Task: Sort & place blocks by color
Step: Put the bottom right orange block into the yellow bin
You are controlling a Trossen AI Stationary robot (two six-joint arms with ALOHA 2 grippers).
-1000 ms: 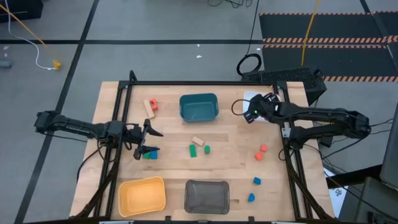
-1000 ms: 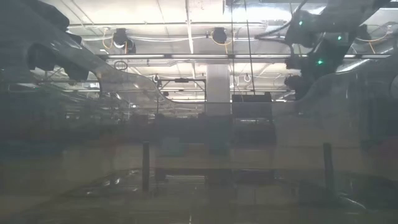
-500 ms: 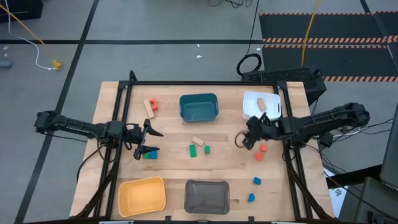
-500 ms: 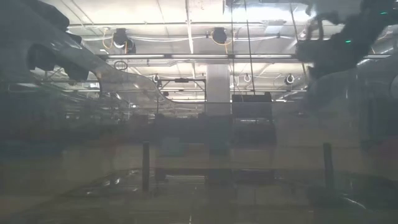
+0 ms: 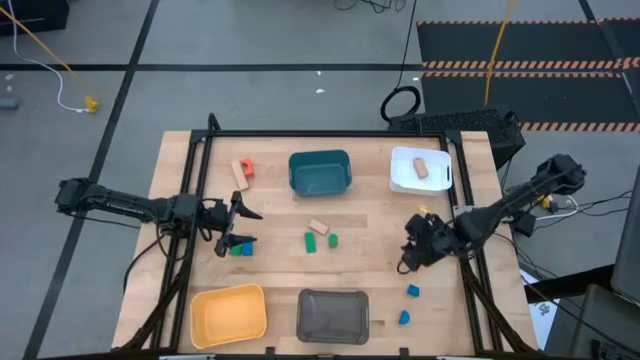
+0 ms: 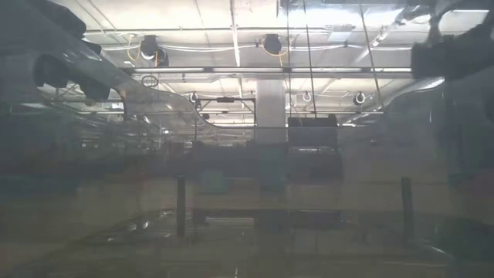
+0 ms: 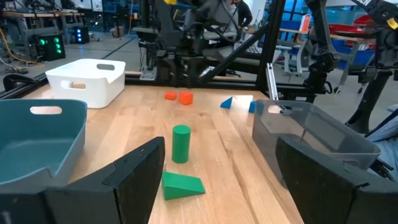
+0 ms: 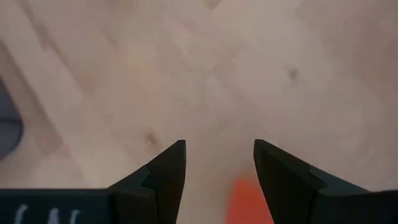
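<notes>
My right gripper hangs open over the table's right part. In the right wrist view a red-orange block lies on the wood beside one finger; the high view hides it under the gripper. My left gripper waits open at the left, beside a green and a blue block. Ahead of it lie a green wedge and an upright green cylinder. A tan block lies mid-table, two blue blocks lie near right, and a red and a tan block far left.
The teal bin stands at the far middle. The white bin at far right holds a tan block. The yellow bin and grey bin sit at the near edge. A black frame borders the table.
My right gripper has travelled from over the white bin toward the near edge and come down over the red-orange blocks, which it now covers in the high view. The white bin with its tan block has come into sight.
</notes>
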